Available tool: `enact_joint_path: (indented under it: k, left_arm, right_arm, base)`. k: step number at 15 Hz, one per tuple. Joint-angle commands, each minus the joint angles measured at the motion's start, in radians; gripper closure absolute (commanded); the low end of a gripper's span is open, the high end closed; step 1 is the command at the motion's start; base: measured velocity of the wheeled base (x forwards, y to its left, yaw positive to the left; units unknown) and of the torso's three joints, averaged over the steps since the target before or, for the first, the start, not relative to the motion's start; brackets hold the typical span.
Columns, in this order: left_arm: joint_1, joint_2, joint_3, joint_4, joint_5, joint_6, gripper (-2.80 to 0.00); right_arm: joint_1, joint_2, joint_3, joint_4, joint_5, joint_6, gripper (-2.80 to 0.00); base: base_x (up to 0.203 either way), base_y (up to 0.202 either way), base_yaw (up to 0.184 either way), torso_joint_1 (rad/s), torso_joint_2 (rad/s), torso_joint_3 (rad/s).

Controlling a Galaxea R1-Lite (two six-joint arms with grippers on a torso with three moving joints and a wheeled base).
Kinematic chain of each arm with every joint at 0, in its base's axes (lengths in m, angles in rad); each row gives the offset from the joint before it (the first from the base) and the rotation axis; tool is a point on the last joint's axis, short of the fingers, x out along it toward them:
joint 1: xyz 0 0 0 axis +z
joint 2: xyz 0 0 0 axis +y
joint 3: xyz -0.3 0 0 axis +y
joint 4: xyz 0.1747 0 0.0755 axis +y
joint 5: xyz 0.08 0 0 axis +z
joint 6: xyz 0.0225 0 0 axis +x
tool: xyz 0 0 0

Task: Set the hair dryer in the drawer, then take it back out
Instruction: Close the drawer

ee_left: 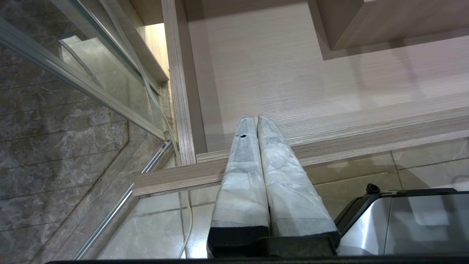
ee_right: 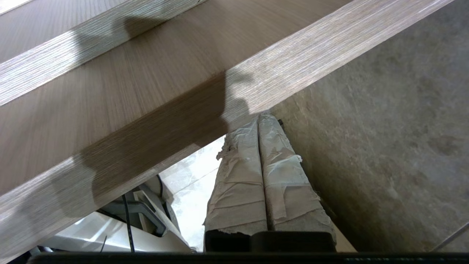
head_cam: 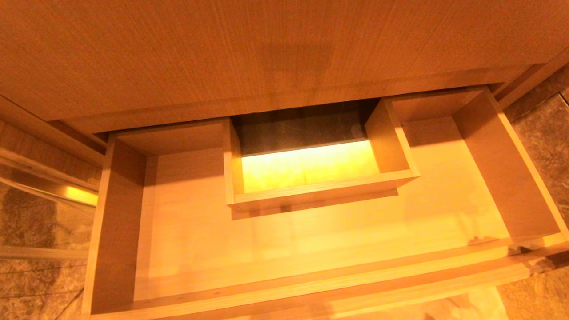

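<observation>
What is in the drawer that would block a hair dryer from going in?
Nothing visible lies on the floor of the open drawer. Only its own boxed cutout takes up the middle near the back; the floor beside and in front of it is bare. No hair dryer shows in any view.

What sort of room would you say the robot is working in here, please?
Probably a bathroom: an open wood-grain drawer with a boxed cutout, as if for a sink pipe, a marble-look tiled floor and a glass panel in a metal frame.
</observation>
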Motion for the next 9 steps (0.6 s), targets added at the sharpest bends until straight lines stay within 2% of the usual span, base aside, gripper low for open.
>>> enact_joint_path:
  k: [1, 9]
  left_arm:
    - [0.0, 0.0, 0.002, 0.0, 0.0, 0.0, 0.0]
    - [0.0, 0.0, 0.002, 0.0, 0.0, 0.0, 0.0]
  right_arm:
    - [0.0, -0.001, 0.001, -0.001, -0.001, -0.001, 0.0]
    - [0.0, -0.002, 0.005, -0.043, -0.002, 0.003, 0.0]
  base:
    - [0.0, 0.0, 0.0, 0.0, 0.0, 0.0]
    - [0.0, 0.0, 0.0, 0.0, 0.0, 0.0]
